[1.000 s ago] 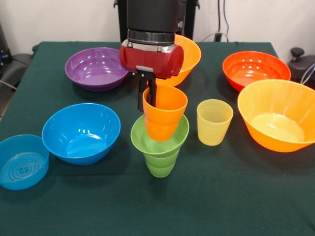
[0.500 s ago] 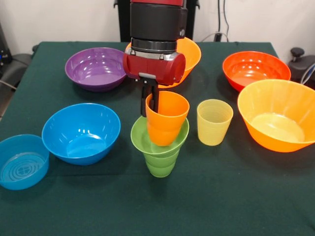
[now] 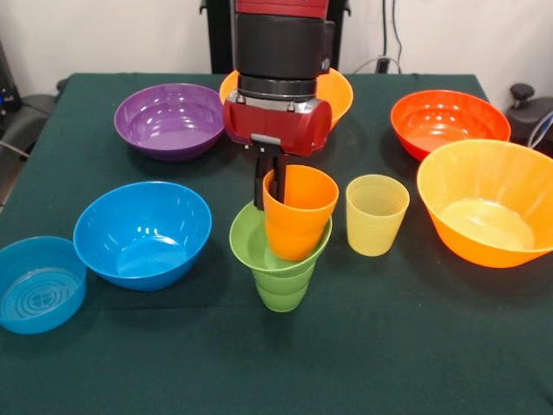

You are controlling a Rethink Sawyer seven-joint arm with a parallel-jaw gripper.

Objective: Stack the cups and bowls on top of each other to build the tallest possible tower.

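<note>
Arm shifted right; claw [image 3: 270, 192] grips tilted orange cup [image 3: 298, 212].

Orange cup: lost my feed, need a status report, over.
Gripper shut on orange cup rim, cup tilted. Cup's base sits inside small green bowl atop green cup. Pale yellow cup close beside, apart.

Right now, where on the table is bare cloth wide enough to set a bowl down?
The widest bare stretch is the near strip of the table, in front of the green cup and the yellow cup. It is crowded in the middle, where the gripper holds the orange cup over the green bowl, beside the blue bowl.
</note>
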